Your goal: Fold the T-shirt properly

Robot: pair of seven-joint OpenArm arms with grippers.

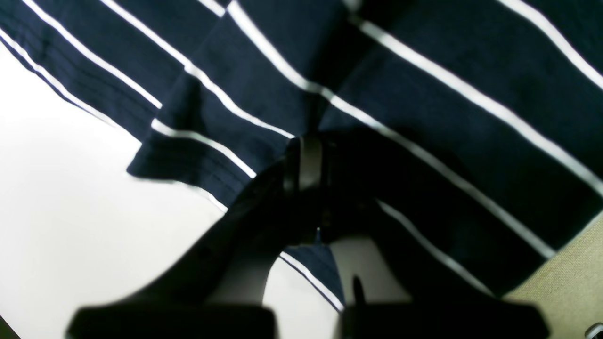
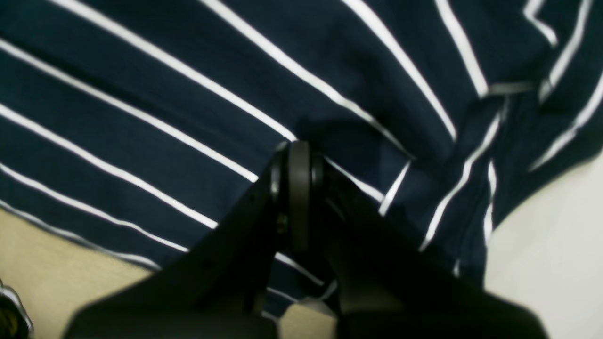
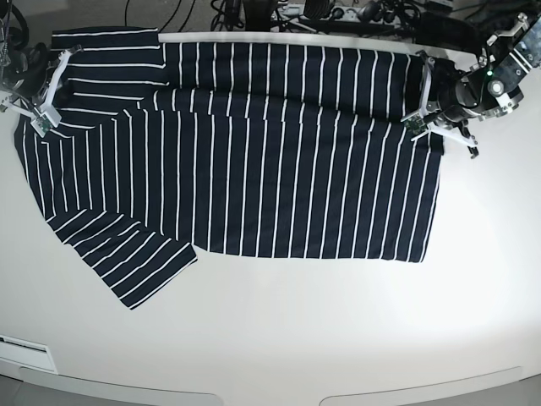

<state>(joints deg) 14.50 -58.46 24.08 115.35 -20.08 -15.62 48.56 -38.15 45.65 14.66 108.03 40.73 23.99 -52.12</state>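
Cloth fills most of the left wrist view: the T-shirt (image 1: 424, 94), dark navy with thin white stripes, lies over a white table (image 1: 56, 212), its hemmed edge running along the lower left. The left gripper (image 1: 308, 165) has its fingers pressed together with a pinch of the fabric between them, and the cloth rucks up toward the grip. Beige floor (image 1: 570, 268) shows at the lower right, so this grip sits near the table's edge.

Right wrist view: the right gripper (image 2: 299, 165) is likewise closed tight on a fold of the same striped shirt (image 2: 141, 94). To the right the fabric bunches, the stripes breaking and crossing where layers overlap. White table (image 2: 541, 245) shows at the right, floor (image 2: 47, 259) at the lower left.

Base view: the T-shirt (image 3: 254, 178) is spread sideways across the table (image 3: 279, 338), 1 sleeve splayed at the lower left. A strip along the far edge looks already turned over onto the body, with a visible step in the stripes. The right gripper (image 3: 42, 114) holds the far-left end, the left gripper (image 3: 427, 118) the far-right end. I judge the fold barely begun: 1 lengthwise fold is under way, and the near side, the sleeve and the crosswise folds remain.
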